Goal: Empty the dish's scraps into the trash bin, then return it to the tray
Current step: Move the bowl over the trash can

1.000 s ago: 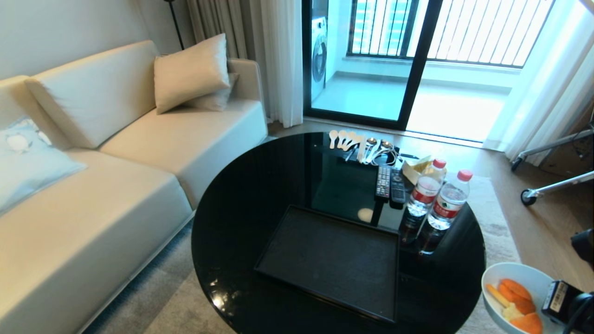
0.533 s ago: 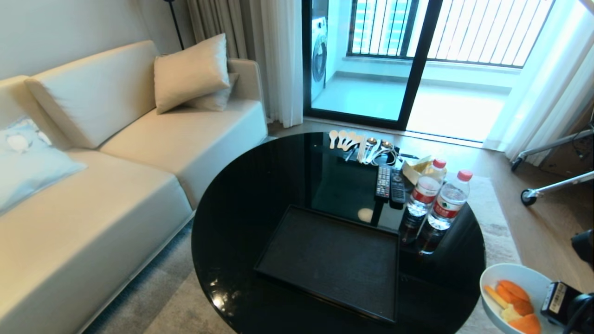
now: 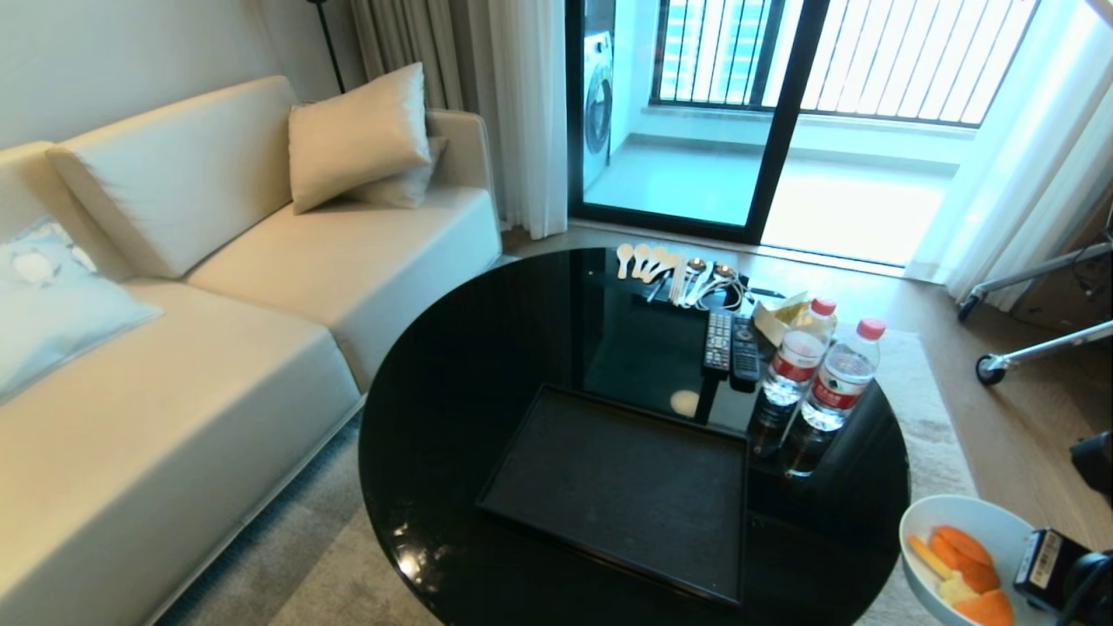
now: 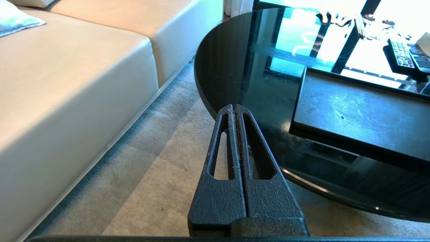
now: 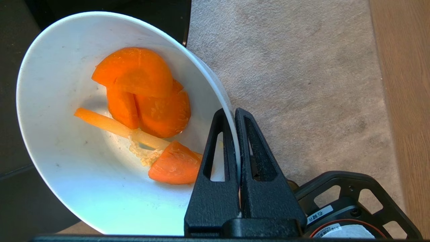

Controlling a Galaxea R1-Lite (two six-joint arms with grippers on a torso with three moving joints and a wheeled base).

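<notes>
The dish point(image 3: 965, 522), a small white bowl point(image 5: 77, 188), hangs past the table's right edge over the carpet, at the head view's lower right corner. My right gripper point(image 5: 231, 112) is shut on its rim, one finger inside and one outside. The scraps point(image 5: 144, 97), orange slices and a pale yellow strip, lie in the bowl point(image 3: 961, 561). The black tray point(image 3: 626, 491) sits bare on the near part of the round black table point(image 3: 487, 365). My left gripper point(image 4: 234, 107) is shut on nothing, above table height, short of the table's near left edge. The trash bin is out of view.
On the table's far right stand two water bottles point(image 3: 817, 378), two remotes point(image 3: 730, 343), spoons point(image 3: 669, 269) and a tissue pack. A cream sofa point(image 3: 200, 348) runs along the left. A wheeled stand's legs point(image 3: 1035, 348) cross the wooden floor at right.
Nothing has moved.
</notes>
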